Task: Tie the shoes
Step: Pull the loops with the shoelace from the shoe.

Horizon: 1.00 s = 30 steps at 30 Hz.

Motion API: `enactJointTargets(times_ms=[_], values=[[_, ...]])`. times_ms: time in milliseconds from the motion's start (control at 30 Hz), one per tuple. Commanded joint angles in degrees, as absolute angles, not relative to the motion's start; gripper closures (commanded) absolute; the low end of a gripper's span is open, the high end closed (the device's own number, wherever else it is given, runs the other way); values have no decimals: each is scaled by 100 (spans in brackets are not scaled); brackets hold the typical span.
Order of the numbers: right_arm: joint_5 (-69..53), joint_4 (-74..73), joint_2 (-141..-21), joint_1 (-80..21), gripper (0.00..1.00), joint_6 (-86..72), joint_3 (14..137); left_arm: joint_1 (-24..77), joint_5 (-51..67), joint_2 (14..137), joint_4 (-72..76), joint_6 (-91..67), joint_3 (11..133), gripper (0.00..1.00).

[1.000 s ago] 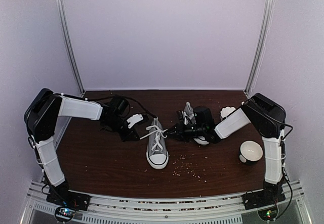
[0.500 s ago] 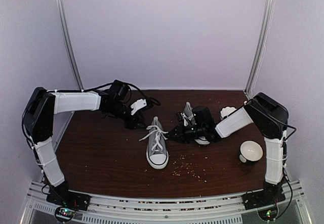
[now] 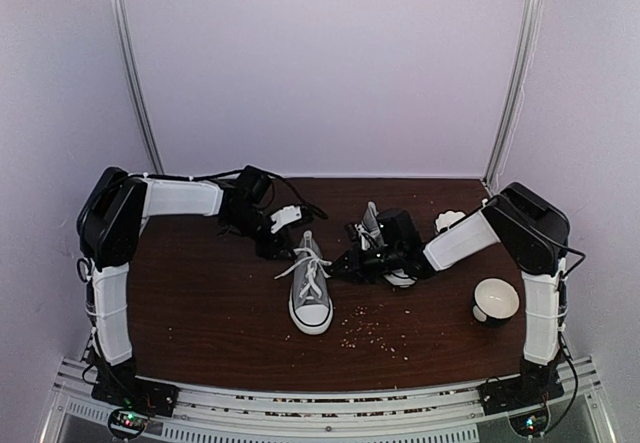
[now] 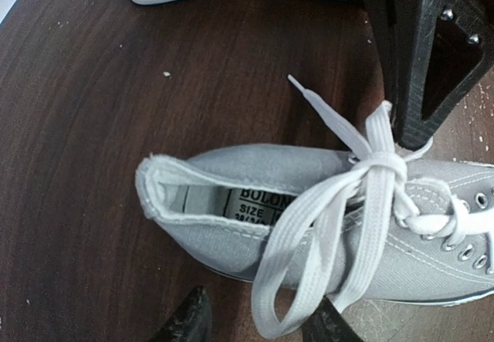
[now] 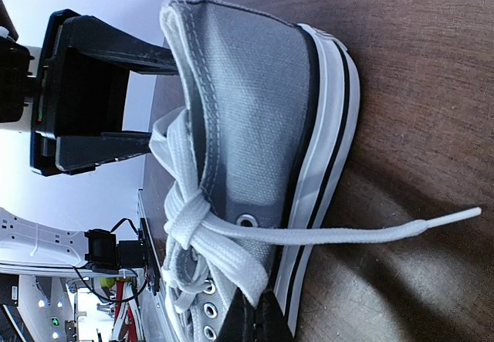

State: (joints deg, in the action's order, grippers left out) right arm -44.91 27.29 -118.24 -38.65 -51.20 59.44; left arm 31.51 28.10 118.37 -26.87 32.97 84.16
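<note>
Claw on the left (image 4: 258, 328), wide, has neared the shoe (image 4: 231, 164); right claw (image 5: 255, 315) seemingly pinches lace (image 5: 231, 269).

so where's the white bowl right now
In the top view, the white bowl sits at the table's right side, just left of the right arm's upright link and right of the scattered crumbs.

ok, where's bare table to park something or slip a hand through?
Bare: near-left table, between left arm and the front shoe. Crowded: between left gripper, right gripper and second shoe; crumbs, bowl near-right.
</note>
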Motion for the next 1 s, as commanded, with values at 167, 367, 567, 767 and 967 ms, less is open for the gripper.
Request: enactJointTargets(times_ms=[167,367,567,767,967], values=[[-4307,2003,-11299,-4054,100,-4629,6026,3179,2088,12066,-2430,2779,8684,100],[-4117,1294,-10987,-4203,100,-4154,5840,3121,1384,12064,-2363,2218,8572,100],[-4074,713,-11145,-4284,100,-3826,5895,3107,1065,12118,-2386,1999,8468,100],[-3863,330,-11280,-4289,100,-3551,5979,3064,889,12177,-2509,1960,8416,100],[-3695,109,-11365,-4236,100,-3361,5930,2961,791,12211,-2478,1922,8394,100]])
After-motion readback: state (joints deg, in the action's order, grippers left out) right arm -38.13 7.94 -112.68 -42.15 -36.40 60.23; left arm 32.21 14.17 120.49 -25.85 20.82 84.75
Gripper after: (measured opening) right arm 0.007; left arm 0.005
